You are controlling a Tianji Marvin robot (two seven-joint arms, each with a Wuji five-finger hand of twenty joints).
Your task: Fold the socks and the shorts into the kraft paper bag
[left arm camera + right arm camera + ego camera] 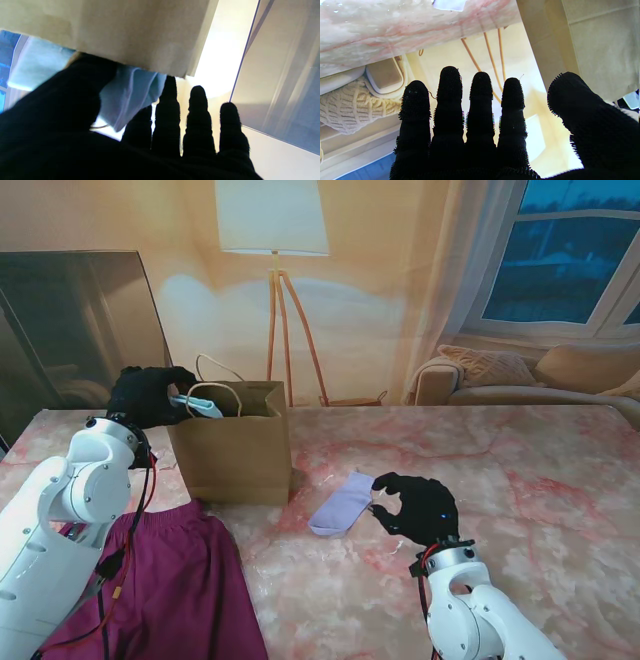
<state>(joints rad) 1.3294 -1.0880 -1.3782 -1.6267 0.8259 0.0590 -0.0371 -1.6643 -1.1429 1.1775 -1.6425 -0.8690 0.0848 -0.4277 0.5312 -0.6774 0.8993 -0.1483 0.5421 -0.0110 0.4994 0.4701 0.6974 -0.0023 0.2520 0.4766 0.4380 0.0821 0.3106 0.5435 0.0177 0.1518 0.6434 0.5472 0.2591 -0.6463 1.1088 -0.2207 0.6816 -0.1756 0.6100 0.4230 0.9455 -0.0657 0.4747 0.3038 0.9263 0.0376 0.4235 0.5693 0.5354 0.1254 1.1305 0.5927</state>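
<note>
A pink-veined marble table top (540, 470) is seen from above the robot's shoulders. Near its centre-left stands an upright brown kraft paper bag (235, 450) with its mouth open and twine handles raised.

The left hand (148, 395), in a black knit glove, is raised at the bag's 9 o'clock rim. It holds a pale blue sock (198, 406) pinched between thumb and forefinger, and the sock pokes over the rim into the bag's mouth. In the left wrist view the sock (130, 92) hangs from under the thumb against the bag's paper wall (120, 32), while the other three fingers (198, 120) stretch out straight and slightly apart, touching nothing.

A second sock, lavender and lying flat (342, 502), rests on the marble at the bag's 4 o'clock, near it but apart. The right hand (418, 506), also black-gloved, sits at this sock's 3 o'clock with fingers curled loosely and apart; its fingertips are just beside the sock's edge, and contact cannot be told. The right wrist view shows its four fingers (481, 105) extended side by side and the thumb spread wide, holding nothing.

A pair of magenta fabric shorts (190, 590) lies spread on the table at the bag's 6 to 7 o'clock, partly under the white left arm (60, 520).
</note>
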